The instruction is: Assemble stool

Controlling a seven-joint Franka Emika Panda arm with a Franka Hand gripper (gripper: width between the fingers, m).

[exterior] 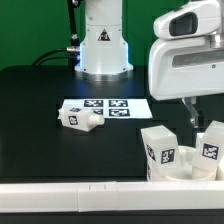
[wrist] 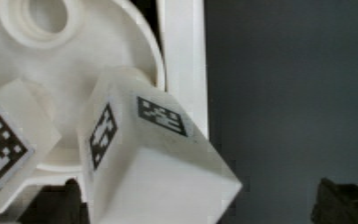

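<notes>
The stool's round white seat [wrist: 51,60] lies at the table's front corner on the exterior view's right, against the white rail. Two blocky white legs with black square tags stand on it: one [exterior: 160,146] [wrist: 158,150] and another [exterior: 211,150] [wrist: 5,140]. A further leg [exterior: 78,119] lies on its side on the black table near the marker board. My gripper [exterior: 194,122] [wrist: 201,205] hangs just above the two standing legs and is open. The nearer leg's corner sits beside one dark fingertip [wrist: 51,205], and a wide gap separates it from the other fingertip [wrist: 346,200].
The marker board [exterior: 105,106] lies flat mid-table. A white rail [exterior: 90,190] [wrist: 181,60] runs along the table's front edge beside the seat. The robot's base [exterior: 103,45] stands at the back. A green backdrop sits behind the table.
</notes>
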